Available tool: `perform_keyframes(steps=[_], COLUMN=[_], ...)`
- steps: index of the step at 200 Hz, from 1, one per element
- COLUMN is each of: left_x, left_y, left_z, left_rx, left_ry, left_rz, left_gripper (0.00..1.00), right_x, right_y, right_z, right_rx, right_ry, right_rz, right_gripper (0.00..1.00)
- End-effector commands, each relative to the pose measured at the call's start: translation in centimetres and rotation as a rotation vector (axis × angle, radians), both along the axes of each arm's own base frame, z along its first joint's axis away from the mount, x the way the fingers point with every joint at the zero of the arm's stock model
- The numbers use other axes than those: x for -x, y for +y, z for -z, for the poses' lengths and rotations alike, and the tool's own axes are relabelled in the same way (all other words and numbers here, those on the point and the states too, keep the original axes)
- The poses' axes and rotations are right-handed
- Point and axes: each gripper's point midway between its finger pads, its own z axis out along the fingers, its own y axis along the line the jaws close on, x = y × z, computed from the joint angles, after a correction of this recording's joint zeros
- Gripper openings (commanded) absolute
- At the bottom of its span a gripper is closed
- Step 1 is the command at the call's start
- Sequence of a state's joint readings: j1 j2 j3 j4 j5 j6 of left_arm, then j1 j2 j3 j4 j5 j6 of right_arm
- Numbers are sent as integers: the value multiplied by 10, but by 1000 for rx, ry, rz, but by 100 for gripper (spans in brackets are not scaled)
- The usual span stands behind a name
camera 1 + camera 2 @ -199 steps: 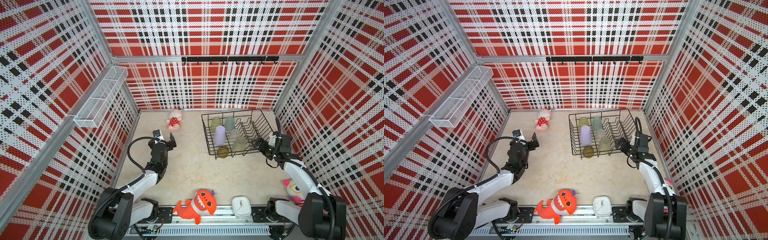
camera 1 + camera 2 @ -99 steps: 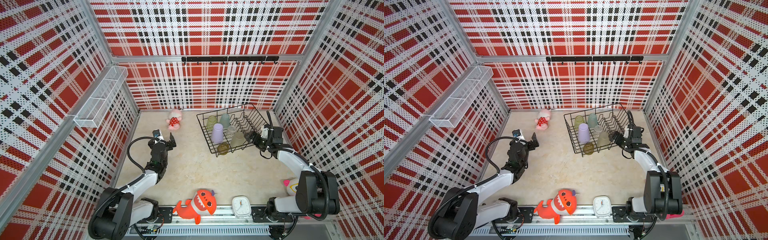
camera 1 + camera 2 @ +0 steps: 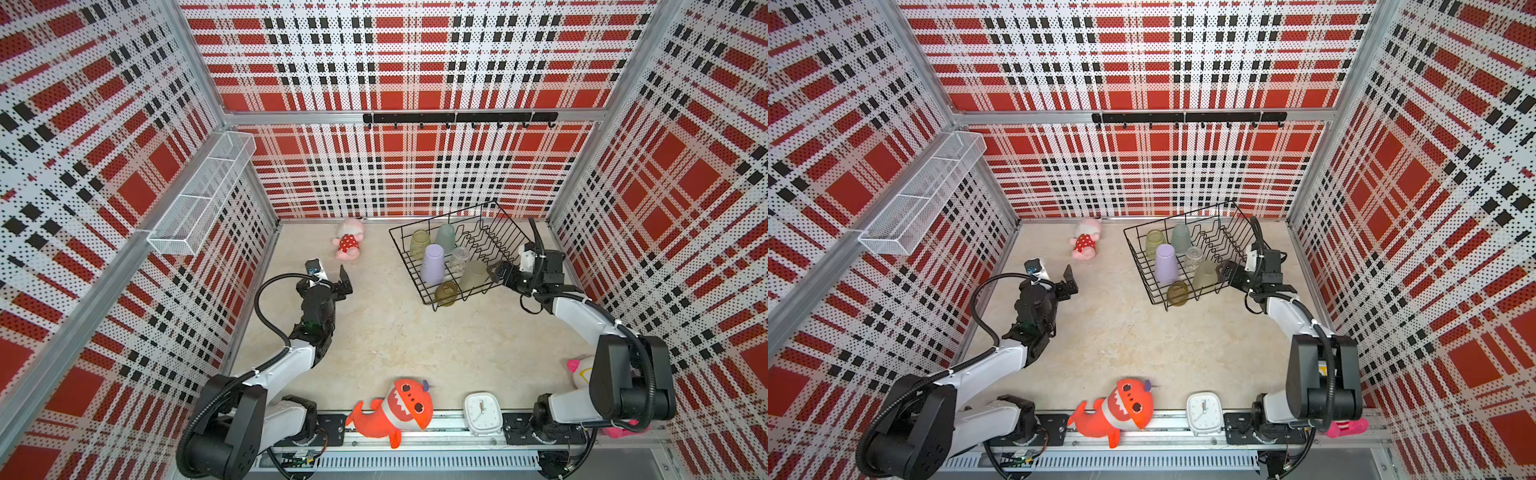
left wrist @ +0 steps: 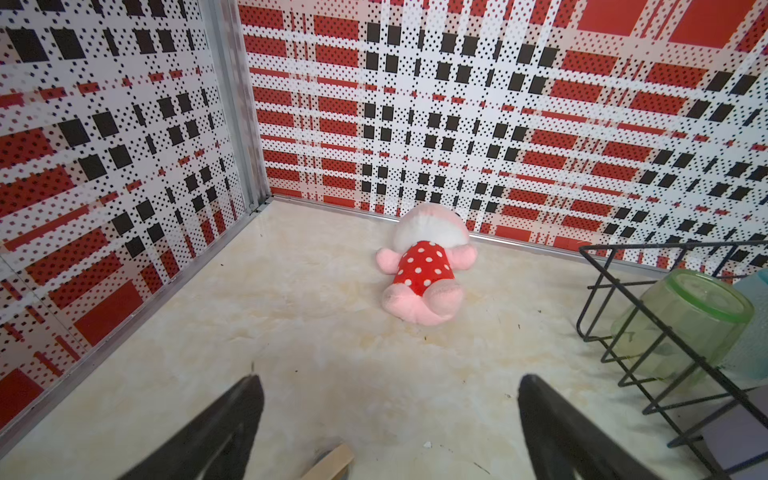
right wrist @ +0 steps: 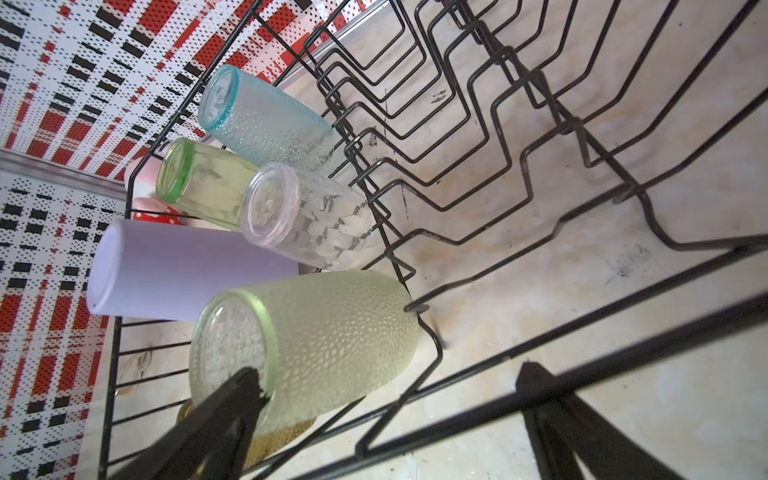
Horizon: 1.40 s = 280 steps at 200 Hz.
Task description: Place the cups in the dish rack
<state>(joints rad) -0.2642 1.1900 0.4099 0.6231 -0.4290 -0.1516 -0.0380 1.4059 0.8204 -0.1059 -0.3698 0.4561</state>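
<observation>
- Nearest, at the front rail and well short of the dish rack (image 3: 484, 243), lie an orange shark plush (image 3: 399, 409) and a white clock (image 3: 482, 413). A pink-and-white plush (image 3: 579, 370) is half hidden behind the right arm's base.
- The left gripper (image 3: 338, 284) hovers over the bare tabletop (image 3: 395, 332), well to the left of the rack. Its jaws are spread wide with nothing between them. Its wrist view catches only a corner of the rack, cut off at the frame edge.
- The right gripper (image 3: 498, 272) is at the rack's near right rim, jaws wide apart and holding nothing. In the right wrist view one finger overlaps the base of the frosted yellow-green cup (image 5: 332, 336); whether they touch cannot be told. Rack wires run across the gap between the jaws.
- All six cups sit in the rack's left half, beside the divider prongs.
- The amber cup (image 3: 446, 293) is at the near corner, mostly hidden under the frosted one in the wrist view.
- Behind it come the lilac cup (image 3: 432, 264) and the clear cup (image 3: 459, 259).
- Farthest are the translucent green cup (image 3: 419, 244) and the pale teal cup (image 3: 445, 239).
- Beyond the rack's far left corner a pink doll in a red spotted dress (image 3: 349, 245) lies by the back wall. A black hook rail (image 3: 457, 118) hangs above, and a white mesh shelf (image 3: 203, 203) is on the left wall.
</observation>
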Motion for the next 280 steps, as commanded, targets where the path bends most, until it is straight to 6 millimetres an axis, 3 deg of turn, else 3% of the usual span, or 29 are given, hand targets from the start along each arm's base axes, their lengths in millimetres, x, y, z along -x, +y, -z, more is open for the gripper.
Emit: perform_keyframes(steps=[1,50,58,74,114,200,211,280], left_x=[-2,-4,-4,-4,-7,-13,-14,2], left_y=[6,1,14,18,26,42,46,52], left_z=[-6,-5,-4,-5,-1,11,14,24], left_rx=[-10,-37,-39,-45,-39,-97,-105,-111], left_ry=[-26,-17,-14,-16,-13,-73,-64,-169], left_rz=[-23,4,-35,-49,-59,-13,-35,-23], left_gripper=[98,98,98,98,98,98,98,98], right_x=[7,22,24,28,50,50,44,43], right_y=[-15,-34,-39,-51,-59,-57,-54,-59], right_z=[-19,-24,-24,-26,-58,-26,-18,-19], right_rx=[91,229,262,344,491,537,540,562], right_ry=[-111,-167,-172,-210,-584,-743,-681,-687], right_rz=[3,37,51,84,143,147,102,133], right_gripper=[100,100,100,100,100,100,100,100])
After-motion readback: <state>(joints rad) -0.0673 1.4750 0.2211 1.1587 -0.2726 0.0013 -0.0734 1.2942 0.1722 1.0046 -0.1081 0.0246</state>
